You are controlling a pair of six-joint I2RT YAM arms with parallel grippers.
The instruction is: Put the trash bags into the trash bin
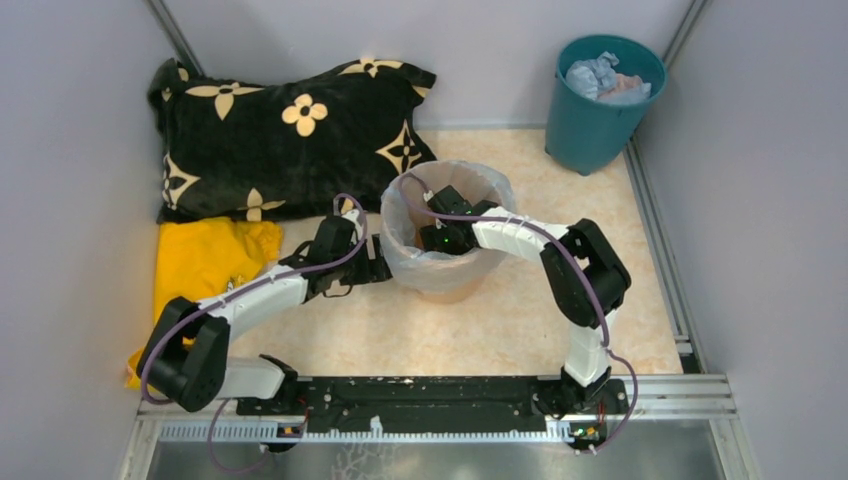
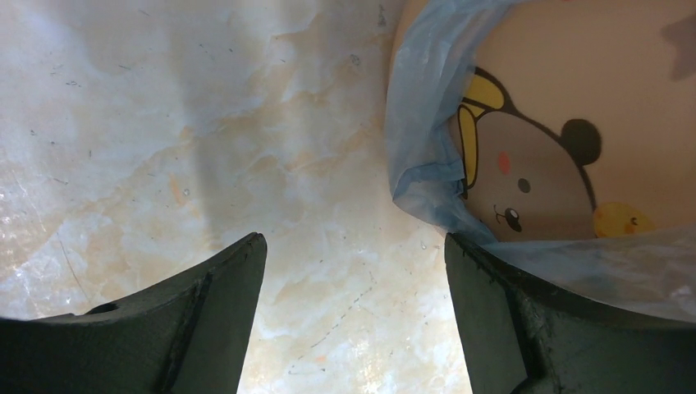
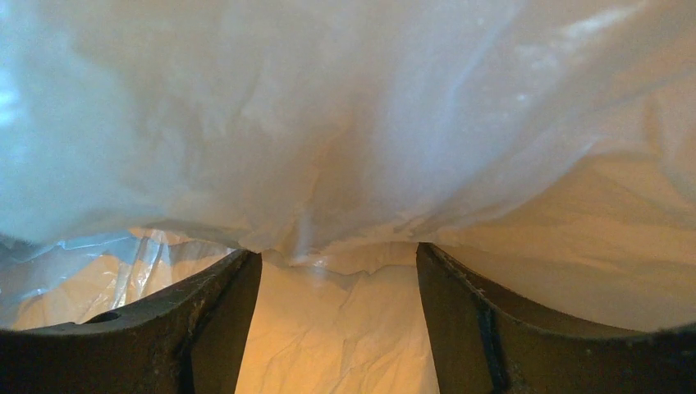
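Just left of center in the top view, the left gripper point(image 2: 354, 246) stands spread over the table point(image 2: 164, 123), 1 finger just beside the trash bin point(image 2: 591, 74). At center, 1 trash bag point(image 2: 418, 107) lines that bin, folded over its rim. The right gripper point(image 3: 337, 253) is spread inside it, pinching nothing. Behind, at left, lie a yellow cloth point(image 1: 205, 260) and a black pillow point(image 1: 290, 125). A teal bucket point(image 1: 590, 125) stands upper right.

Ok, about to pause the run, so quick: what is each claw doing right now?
Left claw: open, empty, beside the trash bin.
Right claw: open, inside the bin, gripping nothing, trash bag film ahead.
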